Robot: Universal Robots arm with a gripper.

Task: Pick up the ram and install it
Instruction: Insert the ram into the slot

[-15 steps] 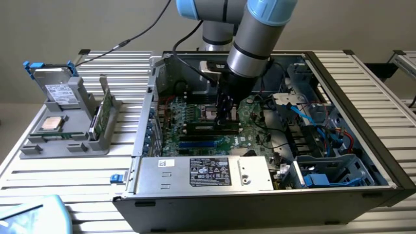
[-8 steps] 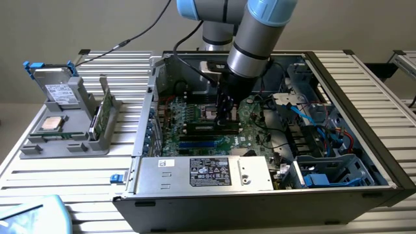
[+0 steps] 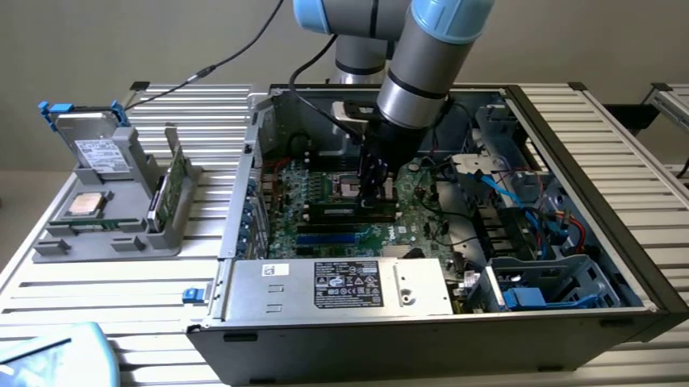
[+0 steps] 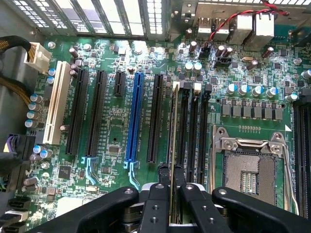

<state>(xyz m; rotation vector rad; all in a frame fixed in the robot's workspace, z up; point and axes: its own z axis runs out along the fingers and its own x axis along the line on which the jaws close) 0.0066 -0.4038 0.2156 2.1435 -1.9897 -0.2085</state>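
Grips the ram (image 4: 174,121) edge-on in the tool (image 4: 170,172), clamped tight on it. Holds it upright along the black memory slots (image 4: 195,136), just beside the CPU socket (image 4: 249,170), inside the computer case (image 3: 431,355).

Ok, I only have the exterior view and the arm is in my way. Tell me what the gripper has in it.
Observer: In the wrist view the gripper is shut on the ram, seen edge-on.
Operator: Give me its line against the slots.
Observer: It runs parallel to the memory slots, on the side farthest from the processor socket.
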